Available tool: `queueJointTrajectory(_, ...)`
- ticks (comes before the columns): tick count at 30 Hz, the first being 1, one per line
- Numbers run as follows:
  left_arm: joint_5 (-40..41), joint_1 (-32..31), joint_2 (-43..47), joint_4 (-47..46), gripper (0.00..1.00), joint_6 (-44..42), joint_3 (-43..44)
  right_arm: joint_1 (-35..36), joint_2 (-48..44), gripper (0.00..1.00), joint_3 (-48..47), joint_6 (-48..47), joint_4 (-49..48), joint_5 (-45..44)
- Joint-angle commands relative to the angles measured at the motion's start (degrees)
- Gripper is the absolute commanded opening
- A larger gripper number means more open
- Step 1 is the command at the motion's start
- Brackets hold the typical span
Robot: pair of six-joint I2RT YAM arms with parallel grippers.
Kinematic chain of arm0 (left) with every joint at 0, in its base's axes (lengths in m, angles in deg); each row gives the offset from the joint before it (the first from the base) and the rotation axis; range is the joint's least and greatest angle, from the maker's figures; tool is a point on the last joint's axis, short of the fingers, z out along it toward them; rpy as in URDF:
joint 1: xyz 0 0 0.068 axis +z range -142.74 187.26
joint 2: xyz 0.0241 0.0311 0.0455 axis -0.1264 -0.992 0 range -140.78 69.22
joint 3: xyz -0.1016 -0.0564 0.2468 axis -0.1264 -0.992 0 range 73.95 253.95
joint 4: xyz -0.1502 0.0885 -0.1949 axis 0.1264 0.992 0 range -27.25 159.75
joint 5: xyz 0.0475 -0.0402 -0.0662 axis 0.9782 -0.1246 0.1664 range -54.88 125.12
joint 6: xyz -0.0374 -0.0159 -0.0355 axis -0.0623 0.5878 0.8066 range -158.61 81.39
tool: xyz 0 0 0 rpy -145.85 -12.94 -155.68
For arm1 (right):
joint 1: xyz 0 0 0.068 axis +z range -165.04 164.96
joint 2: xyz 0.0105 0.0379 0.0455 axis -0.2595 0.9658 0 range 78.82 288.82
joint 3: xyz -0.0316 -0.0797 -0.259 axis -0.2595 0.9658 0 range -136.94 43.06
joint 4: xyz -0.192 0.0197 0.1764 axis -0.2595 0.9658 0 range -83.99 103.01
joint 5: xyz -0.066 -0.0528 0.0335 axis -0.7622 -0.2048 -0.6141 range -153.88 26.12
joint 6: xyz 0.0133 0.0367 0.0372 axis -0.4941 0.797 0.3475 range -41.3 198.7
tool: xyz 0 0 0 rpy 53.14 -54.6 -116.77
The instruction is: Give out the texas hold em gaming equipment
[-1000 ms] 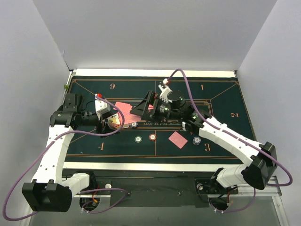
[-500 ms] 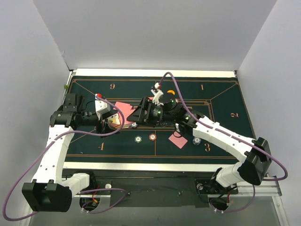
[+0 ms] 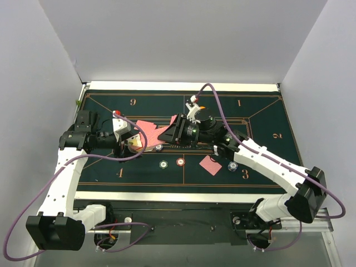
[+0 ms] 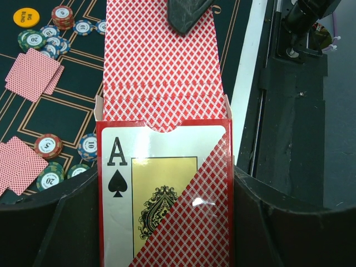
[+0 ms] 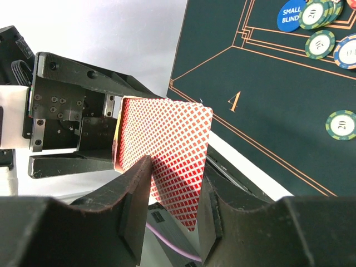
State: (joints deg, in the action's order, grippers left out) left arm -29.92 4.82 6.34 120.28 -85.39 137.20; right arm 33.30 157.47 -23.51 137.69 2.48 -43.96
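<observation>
My left gripper is shut on an ace-of-spades card box, and red-backed playing cards stick out of its open end. In the top view the left gripper holds the box over the mat's left half. My right gripper meets it there. One of its fingertips lies over the far end of the top card. In the right wrist view the card runs between the right gripper jaws, which stand narrowed but still visibly apart.
On the green felt mat lie dealt cards, two more card pairs, single chips, a chip pile, a yellow button and a blue button.
The right arm swung left toward the box, then eased back slightly. Its jaws have narrowed from wide open to close around the protruding card. The left arm and box stayed put.
</observation>
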Motion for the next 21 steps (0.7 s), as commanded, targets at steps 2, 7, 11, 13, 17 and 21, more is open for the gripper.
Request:
queueJointTrajectory(2,-4.75,0.33,1.17,-2.52,0.0,0.38,1.44,-1.05,-3.5,0.31,0.65,-0.53,0.89,-1.03)
queueJointTrajectory(7,-4.84,0.42,1.08,-2.61,0.0,0.55,1.44,-2.19,-4.21,0.31,0.56,-1.06,1.86,-0.76)
queueJointTrajectory(11,-5.01,0.33,1.26,-2.69,0.0,0.55,1.44,-2.81,-5.26,0.3,0.91,-1.24,2.47,-0.76)
queueJointTrajectory(13,-5.01,0.42,1.0,-2.87,0.0,0.64,1.44,-3.07,-5.53,0.3,0.91,-1.59,2.56,-0.76)
queueJointTrajectory(17,-5.19,0.41,1.08,-3.22,0.0,0.9,1.36,-2.99,-5.97,0.3,0.38,-2.2,3.35,-0.94)
queueJointTrajectory(21,-5.37,0.33,1.0,-3.66,0.0,1.43,1.18,-3.07,-6.4,0.3,-0.32,-3.52,5.37,-1.29)
